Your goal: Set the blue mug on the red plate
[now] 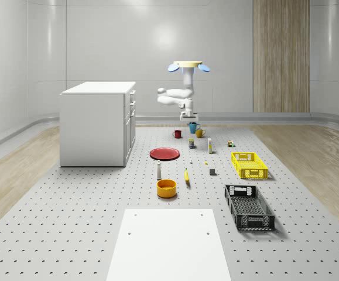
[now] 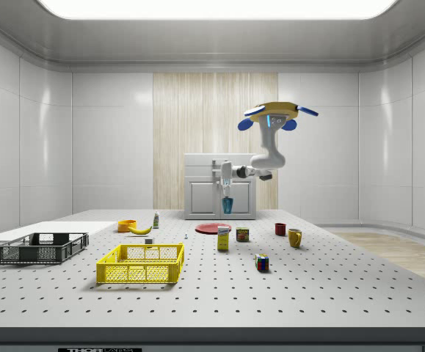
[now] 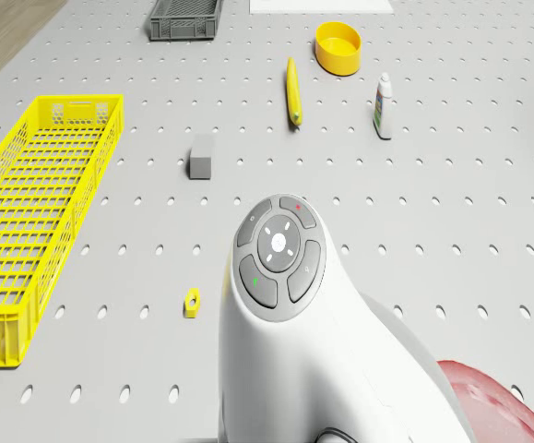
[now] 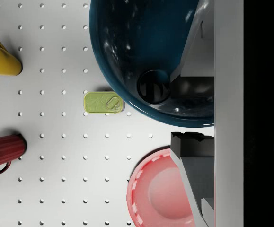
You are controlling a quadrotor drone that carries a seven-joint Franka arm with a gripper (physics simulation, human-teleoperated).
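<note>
A: Where is the blue mug [image 2: 227, 204]?

B: Up in the air. The hand [image 2: 227, 192] has closed on its rim and holds it above the counter [image 2: 329, 293]. The drone [image 2: 274, 113] hovers high by it.

A: What now?

B: I think it carries the mug over the red plate [image 2: 213, 228], then lowers it.

On the counter [image 1: 69, 234] you have a yellow crate [image 1: 249, 164], a black crate [image 1: 249, 206], an orange bowl [image 1: 166, 188], a banana [image 1: 187, 175] — plus red [image 1: 177, 134] and yellow [image 1: 199, 133] mugs.
</note>
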